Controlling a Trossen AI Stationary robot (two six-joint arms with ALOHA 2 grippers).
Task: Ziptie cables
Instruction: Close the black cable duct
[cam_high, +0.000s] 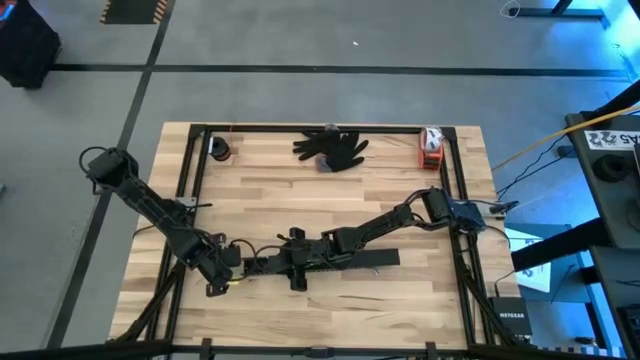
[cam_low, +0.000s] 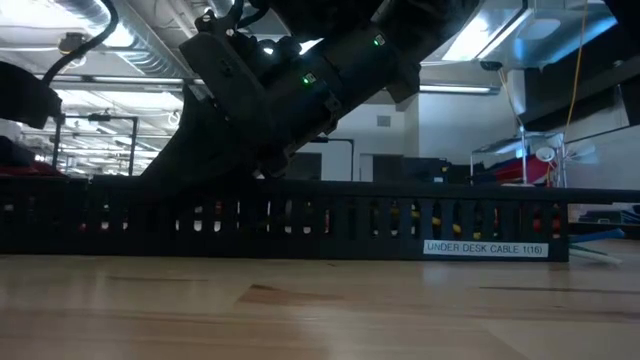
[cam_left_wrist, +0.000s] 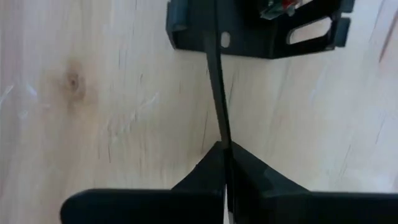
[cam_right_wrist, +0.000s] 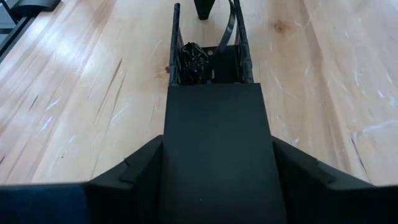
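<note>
Near the middle of the wooden table (cam_high: 300, 190), the long black slotted channel (cam_high: 330, 262) serves as the landmark for everything at work. Both arms meet at it. The left gripper (cam_left_wrist: 225, 163) sits just off the channel's left end, its fingers (cam_left_wrist: 199, 174) pressed together on a thin straight dark strip (cam_left_wrist: 217, 99); the left wrist view shows that strip running from between the fingertips up to the channel's end wall, which it touches or enters, though which cannot be made out. The right gripper (cam_right_wrist: 214, 99) lies along the channel from the other side, its two fingers (cam_right_wrist: 311, 180) spread and straddling the channel's walls, which fill the gap between them, so it holds the channel across its width. The cables (cam_right_wrist: 194, 57) show in the right wrist view as a dark bunched clump lying inside the channel, between its walls, just ahead of the right gripper's tips; a thin dark loop arcs over the trough just beyond them. They are apart from the left gripper, which pinches only the strip. From table height the channel's slotted side wall (cam_low: 300, 220) spans the picture, bearing a white label (cam_low: 485, 248) near its right end. Well behind the channel, at the table's far edge, lie a pair of black gloves (cam_high: 332, 147) and a small red-and-white object (cam_high: 431, 147).
</note>
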